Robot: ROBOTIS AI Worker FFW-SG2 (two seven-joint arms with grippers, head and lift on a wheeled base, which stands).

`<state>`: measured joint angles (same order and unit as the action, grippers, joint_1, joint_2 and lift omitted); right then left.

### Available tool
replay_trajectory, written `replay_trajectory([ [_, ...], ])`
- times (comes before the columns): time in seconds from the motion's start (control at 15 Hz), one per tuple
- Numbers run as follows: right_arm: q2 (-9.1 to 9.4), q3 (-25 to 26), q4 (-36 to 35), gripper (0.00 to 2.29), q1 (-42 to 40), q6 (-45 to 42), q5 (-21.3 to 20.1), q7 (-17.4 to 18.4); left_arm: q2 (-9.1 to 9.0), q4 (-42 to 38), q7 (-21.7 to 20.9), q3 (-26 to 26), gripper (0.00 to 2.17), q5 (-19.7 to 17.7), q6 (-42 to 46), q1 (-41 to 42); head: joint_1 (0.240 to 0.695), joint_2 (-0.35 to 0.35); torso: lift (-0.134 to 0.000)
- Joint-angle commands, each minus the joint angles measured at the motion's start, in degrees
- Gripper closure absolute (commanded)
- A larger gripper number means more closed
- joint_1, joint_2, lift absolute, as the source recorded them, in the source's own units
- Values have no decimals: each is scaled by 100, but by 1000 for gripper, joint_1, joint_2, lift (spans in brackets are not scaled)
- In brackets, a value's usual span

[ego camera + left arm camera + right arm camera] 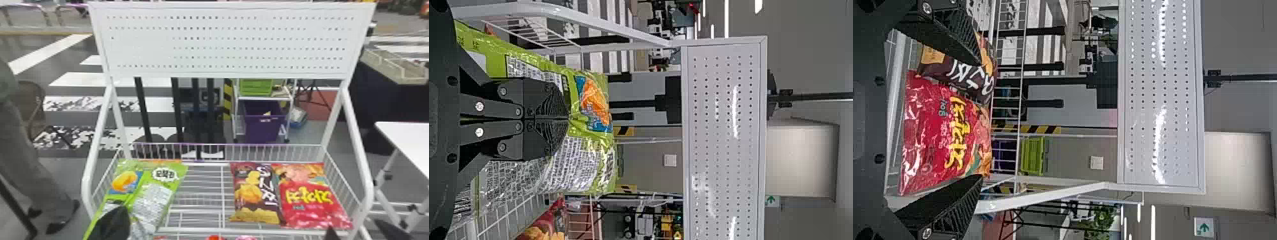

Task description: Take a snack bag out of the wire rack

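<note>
"What have you got hold of?"

"My left gripper (567, 119) has its two black fingers closed on a bright green, glossy plastic snack bag (159, 191), with the film puckered at the pinch. The bag is in the white wire rack (369, 188), at its left end. The right gripper (981, 119) is wide open and holds nothing, its fingers in front of the other bags."

"How would you bring it out?"

"I'd keep the squeeze firm but no harder, since slick film could creep or split. Then I'd lift slowly until the lower end clears the front rail, and only then draw it towards me. I'd steer inward a little, so that the bag doesn't snag on the side mesh. The right arm can wait."

"And the count?"

"One green bag, one dark brown bag (255, 194) with yellow chips printed on it, and one red bag (312, 198) with yellow lettering: three on the shelf. Below the front rail I see three bits of red and pink packaging (215, 237), but I can't tell how many packs those are."
</note>
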<state>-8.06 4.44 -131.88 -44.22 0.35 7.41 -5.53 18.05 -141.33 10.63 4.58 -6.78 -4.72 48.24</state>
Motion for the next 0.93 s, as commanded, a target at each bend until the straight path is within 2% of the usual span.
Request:
replay_trajectory([
  [0.0, -302, -488, 796, 90, 1100, 383, -20, 166, -3, 9, 0, 17, 1757, 1, -17, -34, 499, 0, 0],
  [0.13, -425, -883, 1420, 90, 1988, 822, 41, 245, -3, 9, 0, 26, 1757, 1, 1, -34, 499, 0, 0],
  [0.4, -433, -1481, 2395, 90, 3368, 1929, 296, 351, -3, 9, 0, 17, 1757, 1, -17, -34, 499, 0, 0],
  [0.67, -398, -1815, 3028, 100, 4229, 2756, 630, 351, -3, 35, 9, 26, 1757, 1, -17, -95, 499, 0, 0],
  [0.8, -389, -1973, 3301, 188, 4519, 3090, 657, 333, 6, 44, 9, 43, 1757, -8, -34, -113, 499, 0, 0],
  [0.87, -389, -2017, 3345, 343, 4572, 3195, 657, 324, 15, 44, 9, 43, 1757, -16, -34, -104, 499, 0, 0],
])
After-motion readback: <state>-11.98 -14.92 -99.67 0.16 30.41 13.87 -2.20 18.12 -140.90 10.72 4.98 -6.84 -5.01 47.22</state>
